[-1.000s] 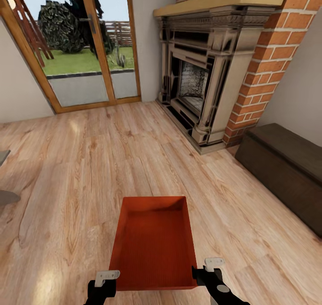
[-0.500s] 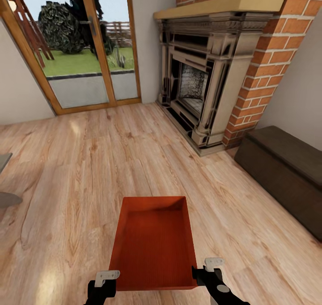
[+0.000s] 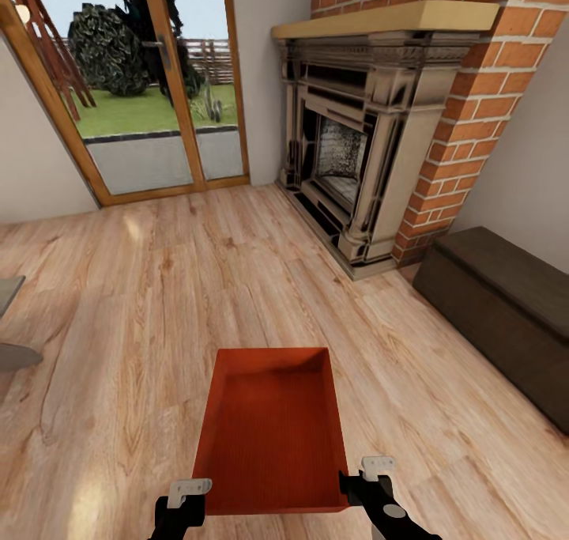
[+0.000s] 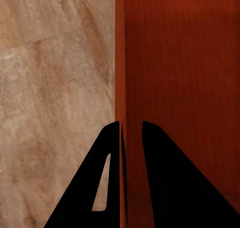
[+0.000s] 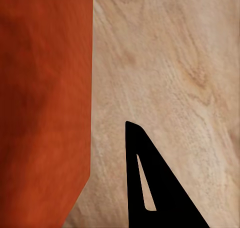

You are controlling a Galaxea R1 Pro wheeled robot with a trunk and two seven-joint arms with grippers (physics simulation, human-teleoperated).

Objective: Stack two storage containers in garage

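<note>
One orange-red storage container (image 3: 273, 429) hangs level above the light wood-plank floor (image 3: 158, 287) of the living room, straight in front of me. My left gripper (image 3: 190, 492) is at its near left corner. In the left wrist view its two black fingers straddle the thin wall of the container (image 4: 180, 63), a little apart. My right gripper (image 3: 371, 477) sits against the near right rim. The right wrist view shows one black finger (image 5: 150, 178) outside the container (image 5: 45, 88), slightly apart from the wall; the other finger is hidden.
A red-brick fireplace (image 3: 356, 145) stands ahead on the right, with a low dark brown chest (image 3: 506, 303) beside it along the right wall. A wood-framed glass door (image 3: 150, 89) is ahead on the left. A grey furniture edge (image 3: 12, 350) pokes in at the left.
The whole picture has shifted slightly, so the camera has moved. The container and both grippers keep the same place in the view.
</note>
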